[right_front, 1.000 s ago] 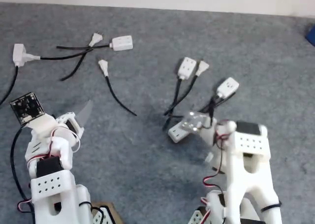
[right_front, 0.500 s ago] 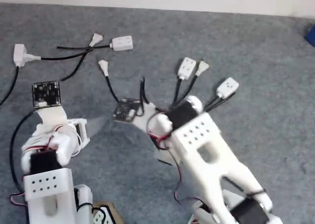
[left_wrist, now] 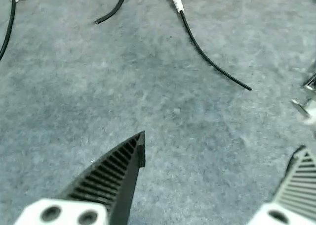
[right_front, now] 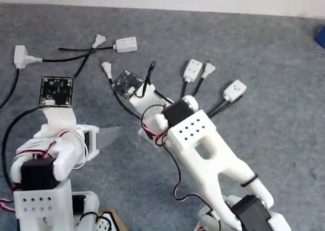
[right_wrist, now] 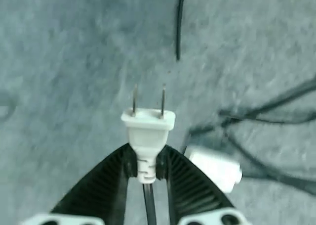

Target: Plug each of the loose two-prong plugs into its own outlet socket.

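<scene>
Open carpet (left_wrist: pixel 123 96) gives free passage (a loose black cord (left_wrist: pixel 213 63) lies across it).

The table (right_front: pixel 284 114) wears a grey, felt-like cloth, matt and rough. The plug (right_wrist: pixel 147 123) in the right pincer (right_wrist: pixel 147 158) is smooth white plastic with two bare metal prongs (right_wrist: pixel 134 100). That pincer and the left pincer (left_wrist: pixel 219 145) have matt black ribbed plastic fingers (left_wrist: pixel 118 170). The cords (left_wrist: pixel 212 62) look smooth, black and rubbery; the arm shells (right_front: pixel 203 139) are matt white plastic.
</scene>
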